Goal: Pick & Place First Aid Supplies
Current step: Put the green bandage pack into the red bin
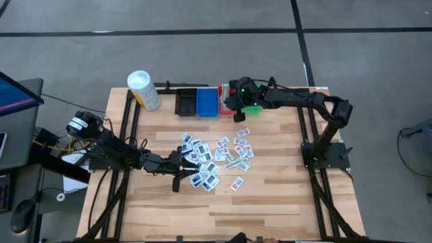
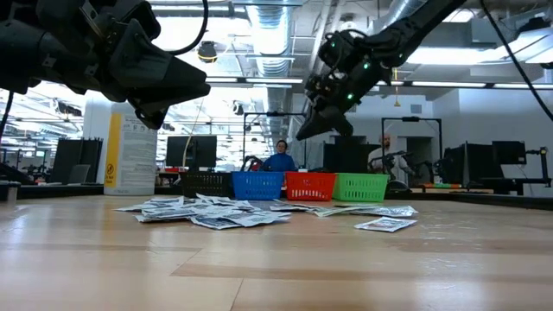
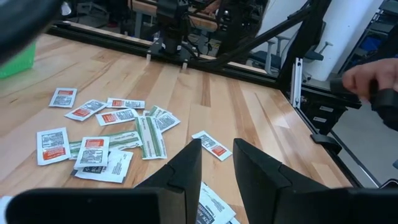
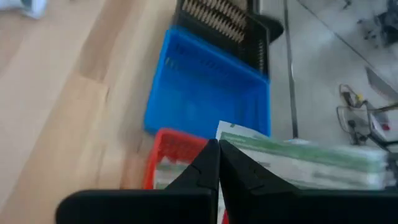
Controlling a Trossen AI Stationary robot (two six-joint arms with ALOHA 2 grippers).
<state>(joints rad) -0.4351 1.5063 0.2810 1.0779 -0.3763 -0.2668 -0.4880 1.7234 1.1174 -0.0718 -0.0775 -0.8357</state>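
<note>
The first aid supplies (image 1: 214, 160) are many small flat packets heaped in the middle of the table, also visible in the left wrist view (image 3: 99, 146). My left gripper (image 1: 181, 167) hovers open at the pile's left edge; in its wrist view (image 3: 217, 163) a white printed packet shows between the fingers. My right gripper (image 1: 238, 116) is at the far bins, shut on a pale green-and-white strip packet (image 4: 305, 163). It hangs over the red bin (image 4: 171, 155). My right gripper pinches the strip packet by one end (image 4: 235, 142) between its two shut fingers. The fingers slant down, coming from the table's right toward the far bins. The packet sticks out sideways from the fingertips, lifted clear above the red bin.
Black (image 1: 185, 102), blue (image 1: 207, 102), red (image 1: 225, 100) and green (image 1: 252, 108) bins stand in a row at the far edge. A yellow white-capped container (image 1: 144, 90) lies to their left. People sit beyond the table (image 2: 281, 156), and a hand (image 3: 365, 78) shows off its edge.
</note>
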